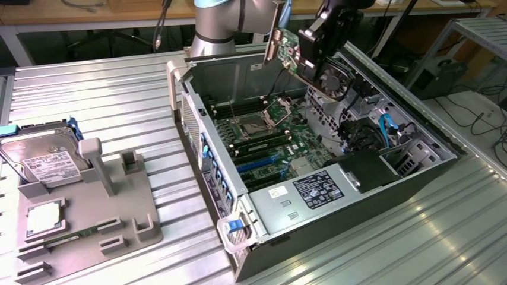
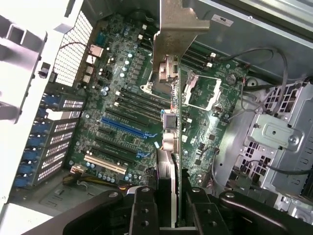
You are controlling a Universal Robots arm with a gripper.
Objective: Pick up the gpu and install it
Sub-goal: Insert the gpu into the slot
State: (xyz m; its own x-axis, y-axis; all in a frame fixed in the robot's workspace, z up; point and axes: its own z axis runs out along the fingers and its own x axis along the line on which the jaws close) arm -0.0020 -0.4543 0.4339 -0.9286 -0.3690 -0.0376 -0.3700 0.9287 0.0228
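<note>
Tool [image 2: 169, 198]: jaws closed narrow on the gpu [image 2: 171, 122], held edge-on. The card's long axis runs straight away from the tool to its silver bracket [image 2: 180, 29]. Beyond it lies the motherboard [image 2: 210, 122], whose blue slot [image 2: 122, 128] sits aside and skewed to the card. In the exterior view the gpu hangs upper centre, above the open case [image 1: 412, 190].

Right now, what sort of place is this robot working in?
Probably a robotics lab bench for computer assembly: an open desktop PC case lies on a ribbed aluminium table, a grey parts fixture holds a hard drive, and the hand grips a gpu above it.
</note>
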